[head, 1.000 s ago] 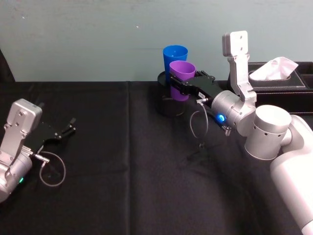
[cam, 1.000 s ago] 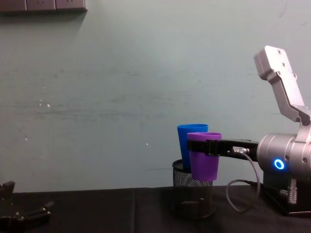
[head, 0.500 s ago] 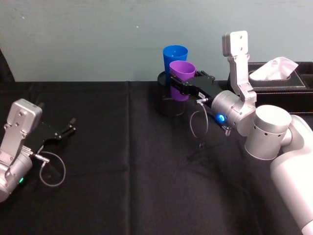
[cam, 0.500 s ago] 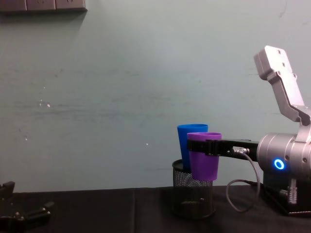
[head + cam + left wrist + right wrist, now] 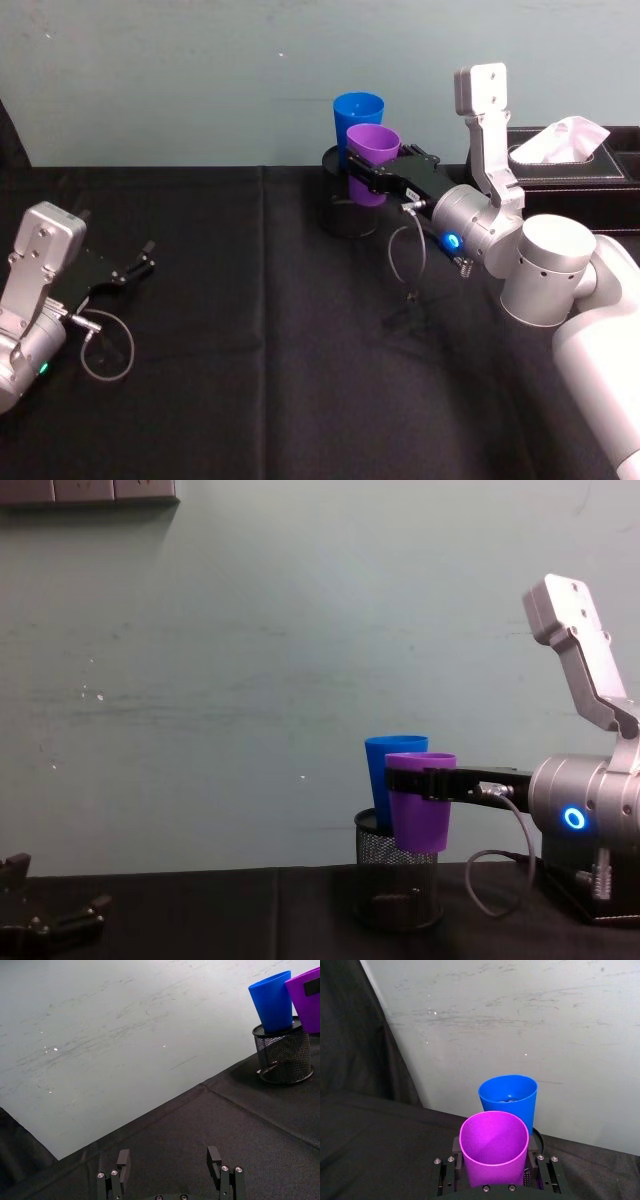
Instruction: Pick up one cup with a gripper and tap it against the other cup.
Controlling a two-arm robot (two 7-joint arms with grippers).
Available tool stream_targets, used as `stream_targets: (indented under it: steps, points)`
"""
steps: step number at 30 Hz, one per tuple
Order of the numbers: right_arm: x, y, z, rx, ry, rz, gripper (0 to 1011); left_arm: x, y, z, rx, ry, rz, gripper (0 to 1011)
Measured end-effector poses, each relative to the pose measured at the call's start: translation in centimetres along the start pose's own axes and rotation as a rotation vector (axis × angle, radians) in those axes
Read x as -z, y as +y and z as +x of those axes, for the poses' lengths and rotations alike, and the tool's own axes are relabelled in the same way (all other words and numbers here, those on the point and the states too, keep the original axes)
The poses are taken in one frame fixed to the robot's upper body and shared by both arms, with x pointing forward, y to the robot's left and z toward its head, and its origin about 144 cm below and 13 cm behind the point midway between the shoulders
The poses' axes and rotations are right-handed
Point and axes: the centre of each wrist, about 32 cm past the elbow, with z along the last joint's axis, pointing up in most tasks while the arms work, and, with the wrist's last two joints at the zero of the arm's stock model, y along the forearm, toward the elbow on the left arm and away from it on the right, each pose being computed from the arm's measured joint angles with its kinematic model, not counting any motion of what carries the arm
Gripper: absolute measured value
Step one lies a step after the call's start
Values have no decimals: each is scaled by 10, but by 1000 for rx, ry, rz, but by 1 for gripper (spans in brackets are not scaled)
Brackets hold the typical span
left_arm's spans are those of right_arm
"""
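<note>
Far edge of the tabletop, right of centre: black mesh pen holder [image 5: 345, 218] stands here on the black cloth [image 5: 250, 380].
Blue cup [image 5: 357, 108]: upright, its narrow base on top of the mesh holder, the whole cup above the holder's rim; open mouth up.
Purple cup [image 5: 372, 160]: upright, lifted off the tabletop, on the near side of the blue cup and just beside it; its base hangs over the holder's near rim. From the chest view its rim sits slightly lower than the blue rim. Whether the two cups touch cannot be told.
Right gripper [image 5: 421, 783]: reaches in from the right, level, flat black jaws clamped on the purple cup just under its rolled rim, one jaw on each side; blue ring light on the silver-grey wrist behind.
Left gripper [image 5: 138, 262]: low over the cloth near the left edge of the tabletop, well apart from both cups; fingers [image 5: 123, 1159] spread, nothing between them.
Tissue box [image 5: 570, 165]: black, at the far right corner, white tissue standing out of its top; behind the right arm.
</note>
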Motion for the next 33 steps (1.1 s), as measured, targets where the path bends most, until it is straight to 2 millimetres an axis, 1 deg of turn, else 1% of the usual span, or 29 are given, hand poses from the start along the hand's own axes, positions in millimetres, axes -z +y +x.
stream_targets:
  steps: [33]
  points:
    - [0, 0, 0, 0, 0, 0, 726, 0, 0, 0, 0, 0, 0, 1000]
